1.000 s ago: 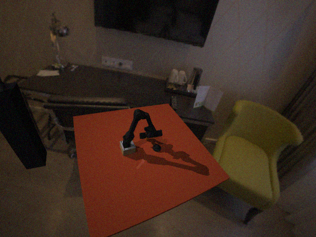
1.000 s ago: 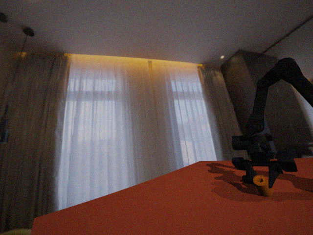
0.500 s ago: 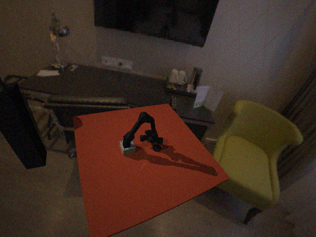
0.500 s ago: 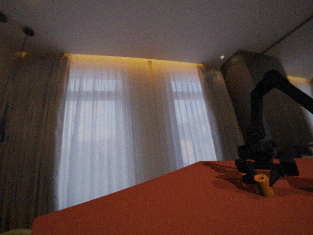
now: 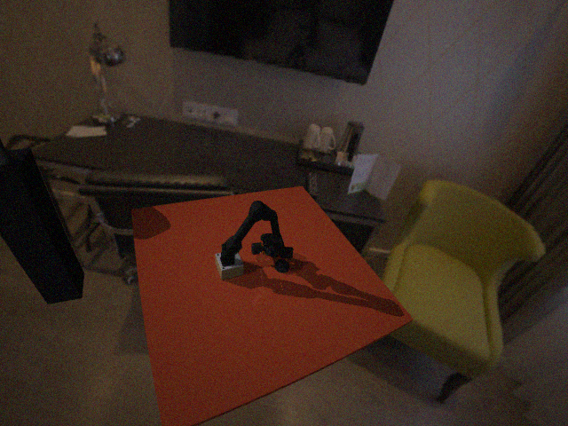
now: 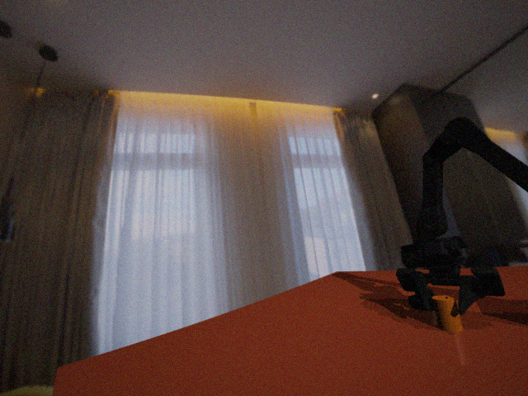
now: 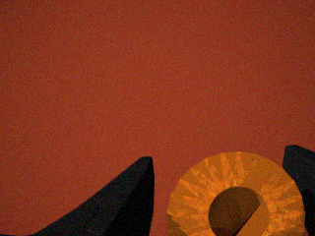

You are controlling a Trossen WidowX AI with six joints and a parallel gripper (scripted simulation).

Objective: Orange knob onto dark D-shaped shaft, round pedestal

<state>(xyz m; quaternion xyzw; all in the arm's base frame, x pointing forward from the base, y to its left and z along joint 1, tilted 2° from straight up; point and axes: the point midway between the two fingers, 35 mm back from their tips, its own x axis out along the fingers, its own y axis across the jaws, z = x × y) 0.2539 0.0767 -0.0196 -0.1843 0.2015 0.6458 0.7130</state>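
Note:
The orange knob (image 6: 447, 315) (image 7: 232, 212) stands on the red table top (image 6: 256, 341), leaning a little. In the wrist view I look down on its top face and its D-shaped hole. My gripper (image 6: 441, 304) (image 7: 220, 162) (image 5: 274, 256) is open, low over the table, with a finger on either side of the knob. A thin strip of table shows between the left finger and the knob. The dark round pedestal (image 5: 281, 264) sits on the table just in front of the gripper in the top view. The shaft is too small and dark to make out.
The arm's grey base (image 5: 228, 266) stands near the middle of the red table (image 5: 206, 343). A yellow armchair (image 5: 458, 275) is beside the table's right edge, and a dark desk (image 5: 160, 151) is behind it.

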